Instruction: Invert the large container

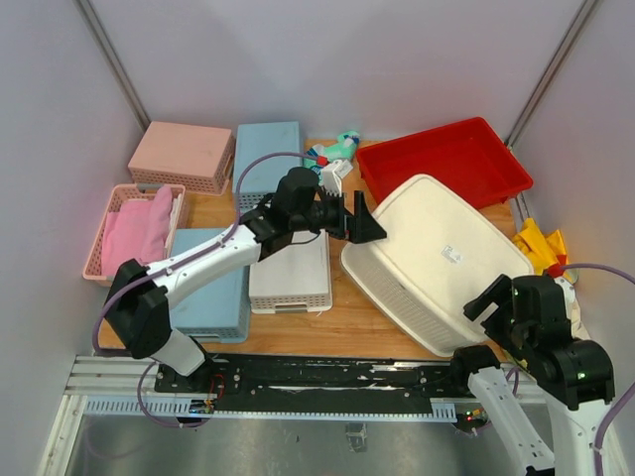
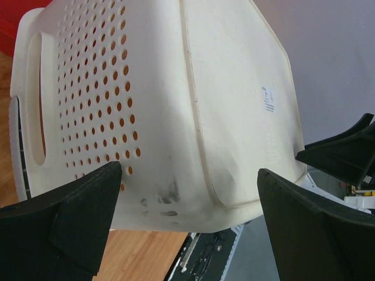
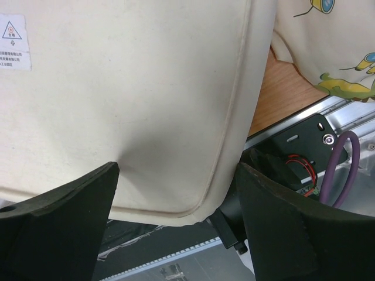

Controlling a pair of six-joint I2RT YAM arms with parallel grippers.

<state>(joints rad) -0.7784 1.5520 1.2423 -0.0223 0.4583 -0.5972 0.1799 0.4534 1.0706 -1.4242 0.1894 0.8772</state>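
The large container [image 1: 437,258], a cream basket, lies on the right half of the table with its smooth base and small sticker facing up, tilted. Its perforated side faces the near left. In the left wrist view the large container [image 2: 205,88] shows that side, a cut-out handle and the base. My left gripper [image 1: 355,220] stands open at its far left edge, and its fingers [image 2: 88,205] hold nothing. My right gripper [image 1: 499,300] is open just off the near right corner. The right wrist view shows that corner of the large container [image 3: 129,88] ahead of the open gripper [image 3: 176,193].
A red tray [image 1: 446,159] sits behind the container. A small white basket [image 1: 290,273], blue boxes [image 1: 213,288], a pink basket with cloth [image 1: 134,228] and a pink box [image 1: 184,154] fill the left. A yellow cloth [image 1: 541,243] lies at the right and a metal rail [image 1: 327,382] runs along the near edge.
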